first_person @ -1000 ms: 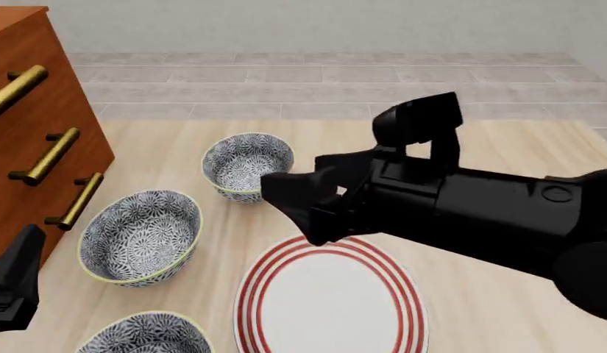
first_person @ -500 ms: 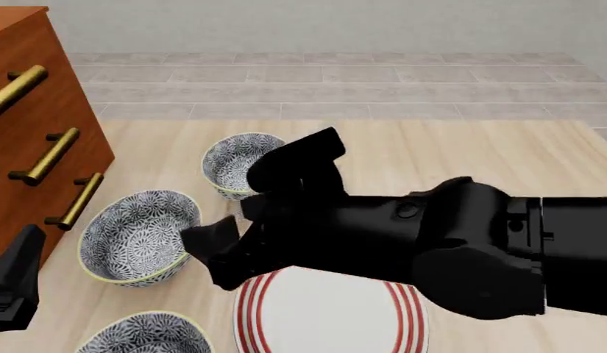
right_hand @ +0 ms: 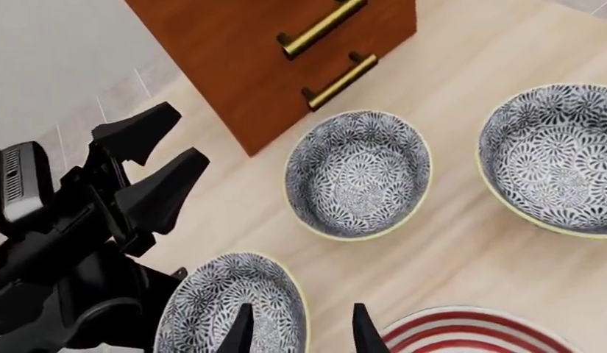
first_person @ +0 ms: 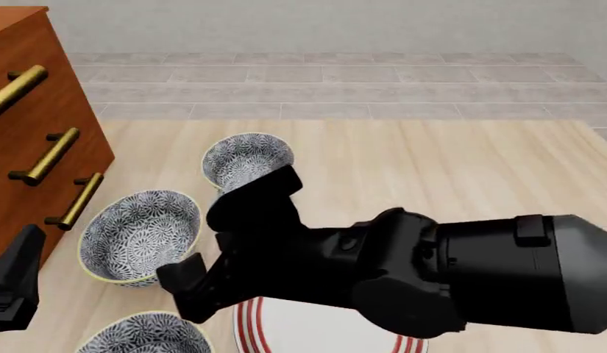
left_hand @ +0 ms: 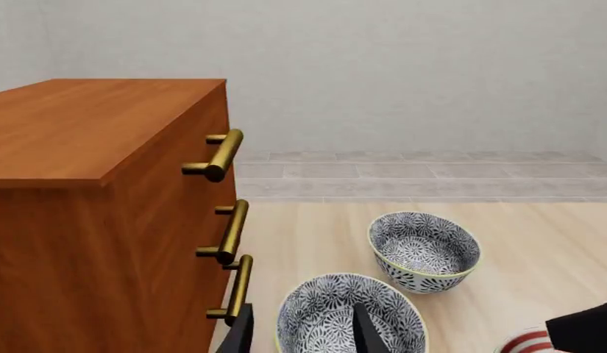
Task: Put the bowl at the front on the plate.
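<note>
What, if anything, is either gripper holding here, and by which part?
Nothing is held. The right gripper hangs open above the front black-and-white floral bowl; the left gripper is open too, holding nothing.

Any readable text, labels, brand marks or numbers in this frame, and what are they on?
None. No words, numbers or logos show in any view.
The three bowls, including the front bowl, carry only a black-and-white floral pattern.
The plate has only red rings.
The wooden drawer cabinet, its brass handles and both black arms are unmarked.
</note>
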Tool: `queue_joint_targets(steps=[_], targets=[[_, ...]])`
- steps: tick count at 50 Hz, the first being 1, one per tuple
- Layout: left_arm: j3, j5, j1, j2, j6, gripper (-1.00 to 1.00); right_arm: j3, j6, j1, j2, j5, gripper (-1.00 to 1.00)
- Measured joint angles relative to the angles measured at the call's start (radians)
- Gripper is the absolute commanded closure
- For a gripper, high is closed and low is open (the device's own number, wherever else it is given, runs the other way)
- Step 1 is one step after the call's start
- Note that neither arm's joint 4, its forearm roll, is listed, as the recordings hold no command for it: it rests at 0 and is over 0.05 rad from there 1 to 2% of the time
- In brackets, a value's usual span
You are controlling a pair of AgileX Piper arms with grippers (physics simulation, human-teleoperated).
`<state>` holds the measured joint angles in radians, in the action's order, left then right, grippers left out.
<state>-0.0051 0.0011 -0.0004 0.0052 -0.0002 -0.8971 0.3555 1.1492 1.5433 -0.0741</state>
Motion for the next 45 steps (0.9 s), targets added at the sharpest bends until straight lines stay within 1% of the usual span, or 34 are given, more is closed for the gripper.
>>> queue_joint_targets(steps=[33, 45], targets=[[0.0, 0.0, 0.0, 0.0, 0.0, -1.0, 0.036, 0.053, 0.046, 0.138, -0.123, -1.0], [0.0, 0.0, 0.0, 0.0, 0.0, -1.0, 0.037, 0.069, 0.051, 0.185, -0.159, -1.0]])
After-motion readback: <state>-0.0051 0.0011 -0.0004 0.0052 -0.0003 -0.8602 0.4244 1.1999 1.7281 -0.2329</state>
